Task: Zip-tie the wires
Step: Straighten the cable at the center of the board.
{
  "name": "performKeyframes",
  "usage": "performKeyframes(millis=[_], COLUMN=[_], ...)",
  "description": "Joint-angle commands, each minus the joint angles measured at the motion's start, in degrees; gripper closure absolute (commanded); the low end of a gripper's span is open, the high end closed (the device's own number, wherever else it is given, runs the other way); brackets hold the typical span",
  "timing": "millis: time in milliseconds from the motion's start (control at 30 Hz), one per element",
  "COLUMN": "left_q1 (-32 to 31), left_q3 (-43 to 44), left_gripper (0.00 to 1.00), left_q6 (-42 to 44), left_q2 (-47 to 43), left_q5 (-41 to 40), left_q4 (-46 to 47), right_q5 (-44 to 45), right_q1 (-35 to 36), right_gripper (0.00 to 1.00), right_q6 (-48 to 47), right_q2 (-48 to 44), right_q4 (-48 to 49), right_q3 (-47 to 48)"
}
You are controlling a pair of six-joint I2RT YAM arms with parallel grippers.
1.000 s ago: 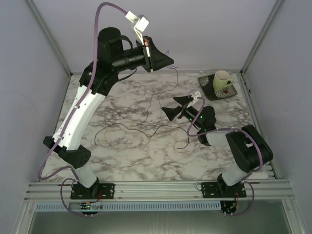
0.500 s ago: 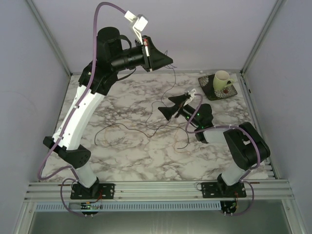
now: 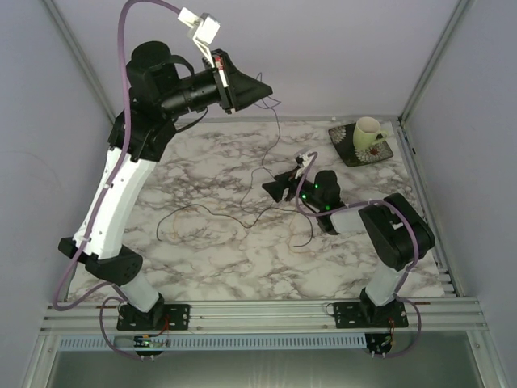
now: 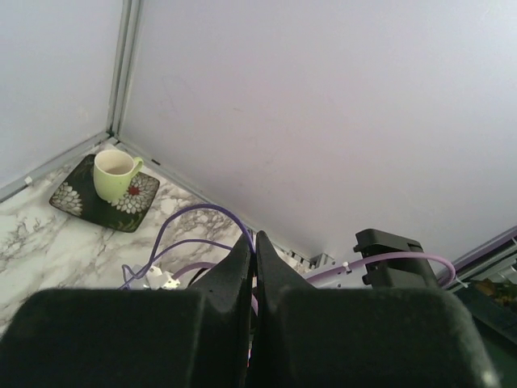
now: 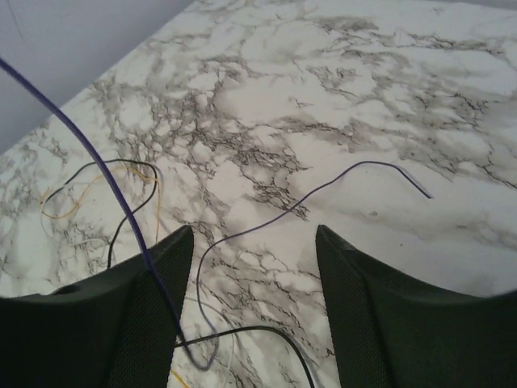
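Observation:
The wires [image 3: 194,208] are thin dark strands lying in loose loops on the marble table [image 3: 202,162]. One strand [image 3: 279,133] rises from them to my left gripper [image 3: 262,89], which is raised high at the back and shut on its end. In the left wrist view the left gripper [image 4: 252,236] has its jaws pressed together. My right gripper [image 3: 273,187] is low over the table's middle. It stands open [image 5: 254,242], with a purple strand [image 5: 283,214] and a black strand [image 5: 266,330] lying between its fingers. The taut strand [image 5: 97,170] passes its left finger.
A pale green cup [image 3: 367,133] stands on a dark flowered saucer [image 3: 355,155] at the back right corner, also seen as the cup [image 4: 113,174] in the left wrist view. A yellow strand [image 5: 60,212] loops with the others. Grey walls enclose the table.
My left arm has lifted and swung left, drawing its strand tighter. My right gripper has slid left toward the wires and its jaws have narrowed.

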Motion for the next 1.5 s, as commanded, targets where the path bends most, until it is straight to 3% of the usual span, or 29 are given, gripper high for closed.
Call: performKeyframes(millis=[0, 133, 167, 267, 400, 567, 767, 933, 1033, 1133, 1467], left_q1=[1.16, 2.42, 3.04, 5.57, 10.62, 14.61, 15.63, 15.62, 15.61, 15.79, 18.00], left_q3=[1.07, 0.72, 0.72, -0.23, -5.87, -15.43, -26.07, -34.66, -38.06, -41.67, -53.07], left_gripper=[1.00, 1.00, 1.00, 1.00, 1.00, 1.00, 1.00, 1.00, 1.00, 1.00, 1.00], left_q6=[-0.51, 0.16, 0.66, 3.58, 7.25, 12.99, 19.10, 21.79, 22.04, 21.70, 20.55], left_q2=[-2.15, -3.10, -3.53, -5.45, -10.05, -15.43, -18.27, -20.55, -21.90, -23.06, -22.60], left_q5=[1.18, 1.03, 0.63, -1.19, -5.38, -13.38, -20.55, -20.87, -23.26, -25.56, -29.21], left_q4=[2.28, 1.73, 1.11, -1.75, -5.37, -11.20, -19.14, -21.66, -22.92, -23.44, -23.46], right_q5=[0.13, 0.43, 1.52, 7.14, 23.95, 41.26, 62.76, 77.45, 76.97, 70.87, 54.29], right_q1=[0.65, 0.68, 0.61, 0.25, 0.26, 0.64, 5.17, 10.40, 11.87, 12.12, 12.34], right_gripper=[0.50, 0.96, 1.00, 1.00, 1.00, 1.00, 1.00, 1.00, 1.00, 1.00, 1.00], right_q6=[-0.52, -0.42, -1.22, -6.56, -13.82, -17.04, -21.08, -20.87, -17.75, -14.25, -8.78], right_q2=[0.27, -0.91, -1.93, -7.14, -14.86, -20.16, -23.92, -24.82, -23.68, -22.61, -14.84], right_q4=[-1.38, -3.74, -6.24, -18.29, -38.07, -54.96, -72.78, -88.29, -98.08, -101.42, -93.14], right_q3=[1.79, 2.69, 3.40, 7.01, 16.62, 27.09, 34.20, 38.38, 40.68, 40.57, 31.56])
